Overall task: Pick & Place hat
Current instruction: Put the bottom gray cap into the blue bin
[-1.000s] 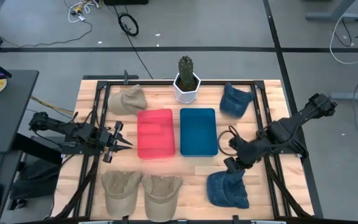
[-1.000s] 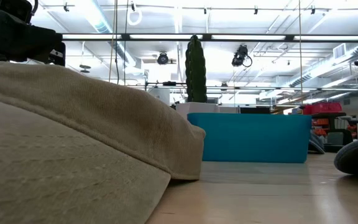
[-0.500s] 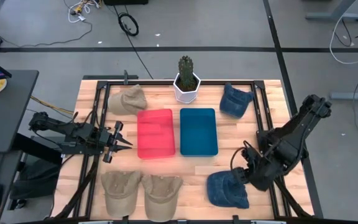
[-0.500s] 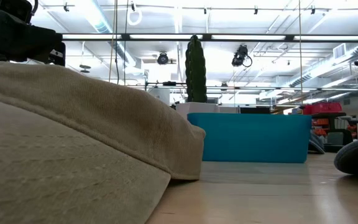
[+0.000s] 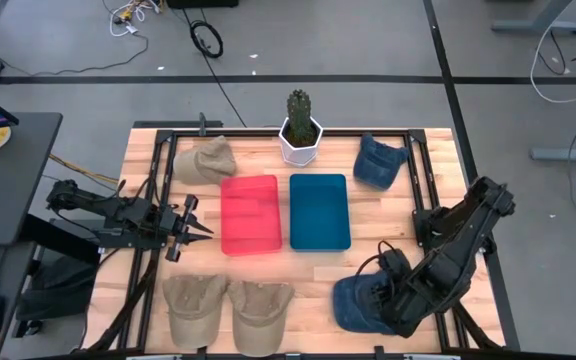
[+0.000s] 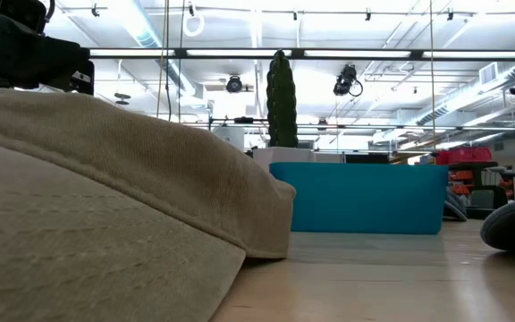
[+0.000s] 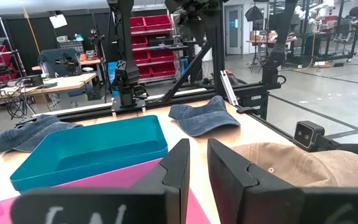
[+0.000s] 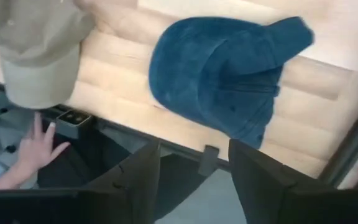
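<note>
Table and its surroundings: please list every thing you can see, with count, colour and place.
Tan hats: three; one at the far left, two at the near edge.
Blue hats: two; one far right, one near right.
Red bin: one, centre-left.
Teal bin: one, beside the red one.
Cactus: one, green, in a white pot, far middle.
Table: one, light wood.
Person's hand: one, past the near edge.
Left tool: narrow gap, empty, left of the red bin.
Right tool: open, above the near blue hat.

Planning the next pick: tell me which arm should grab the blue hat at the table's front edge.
Right, probably. The right gripper hovers open just over the blue hat, while the left gripper waits beside the red bin, across the table.
</note>
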Controlling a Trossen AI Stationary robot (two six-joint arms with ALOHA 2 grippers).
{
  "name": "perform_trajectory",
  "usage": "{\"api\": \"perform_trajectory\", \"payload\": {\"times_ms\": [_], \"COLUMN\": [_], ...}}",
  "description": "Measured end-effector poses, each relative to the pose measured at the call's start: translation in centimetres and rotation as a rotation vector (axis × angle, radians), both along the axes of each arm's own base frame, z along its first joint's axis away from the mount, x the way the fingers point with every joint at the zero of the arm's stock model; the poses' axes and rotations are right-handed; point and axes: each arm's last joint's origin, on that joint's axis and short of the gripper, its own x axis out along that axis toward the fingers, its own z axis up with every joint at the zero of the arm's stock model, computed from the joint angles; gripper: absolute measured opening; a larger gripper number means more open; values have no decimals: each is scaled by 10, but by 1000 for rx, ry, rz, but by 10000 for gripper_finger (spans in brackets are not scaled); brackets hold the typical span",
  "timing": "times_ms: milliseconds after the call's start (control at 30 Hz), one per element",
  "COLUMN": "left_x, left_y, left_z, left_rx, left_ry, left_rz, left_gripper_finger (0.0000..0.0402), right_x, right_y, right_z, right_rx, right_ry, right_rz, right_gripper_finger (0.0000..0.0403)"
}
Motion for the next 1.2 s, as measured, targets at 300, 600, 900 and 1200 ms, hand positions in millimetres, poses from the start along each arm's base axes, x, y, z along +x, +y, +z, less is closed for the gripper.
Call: {"api": "perform_trajectory", "payload": {"times_ms": [300,600,900,1200], "left_x": [0,0,0,0], "left_y": [0,0,0,0], "left_z": [0,0,0,0], "left_rx": [0,0,0,0], "left_ry": [0,0,0,1], "left_rz": [0,0,0,0], "left_gripper_finger": [60,60,60,60], "right_x": [6,21,32,37], "right_y": [5,8,11,8], "right_z": [2,7,-13,-78], "right_rx": [21,68,8,23], "right_ry": [-76,-204,-180,9], "right_rz": [156,247,254,162], "right_gripper_finger": [194,194,194,194]}}
